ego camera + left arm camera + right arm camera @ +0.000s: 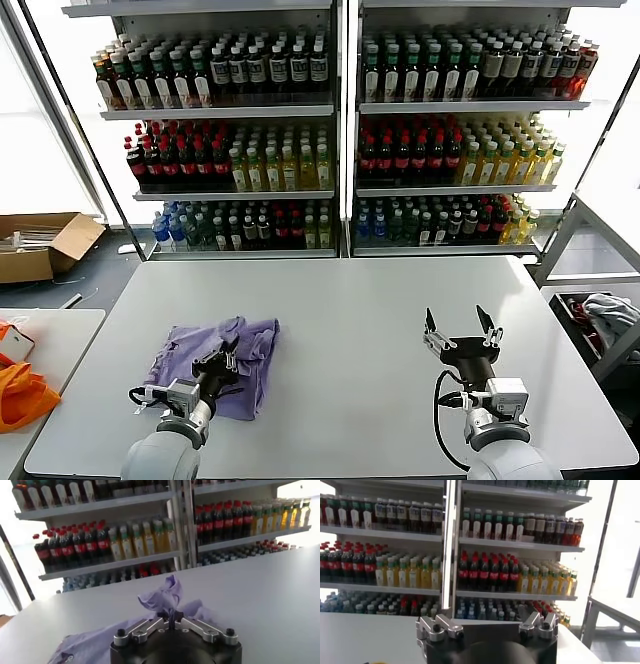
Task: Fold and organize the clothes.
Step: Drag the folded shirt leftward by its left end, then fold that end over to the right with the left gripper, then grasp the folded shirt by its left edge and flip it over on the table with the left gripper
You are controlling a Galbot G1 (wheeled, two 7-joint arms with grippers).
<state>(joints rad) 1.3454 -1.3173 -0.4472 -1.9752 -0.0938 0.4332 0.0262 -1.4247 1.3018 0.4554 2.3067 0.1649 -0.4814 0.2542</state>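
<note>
Left pincer: the left pincer (229, 358) is seen low at the near left of the tabletop (360, 330), its jaws closed tight on a pinch of lavender cloth; in the left wrist view (170, 616) a tuft of the fabric is shown standing up from between the closed fingers.
Clothes: the lavender T-shirt (215, 365) is found rumpled on the left half of the tabletop, near the front edge, lying mostly flat (165, 597) and partly folded, with the gripped part lifted.
Right pincer: the right pincer (461, 329) is held above the right half of the tabletop, well apart from the shirt, jaws spread wide and nothing gripped (487, 630).
Done so far: a hold on the shirt is judged to be secured; a partial fold and a fairly straight right edge can be made out.
Left to do: the held part of the shirt is judged to need laying over and straightening; the fold appears to be well under way.
Surroundings: an orange fabric (20, 392) is seen on a side table at far left, a cardboard box (40, 245) on the floor, and drink shelves (340, 130) behind the tabletop.
</note>
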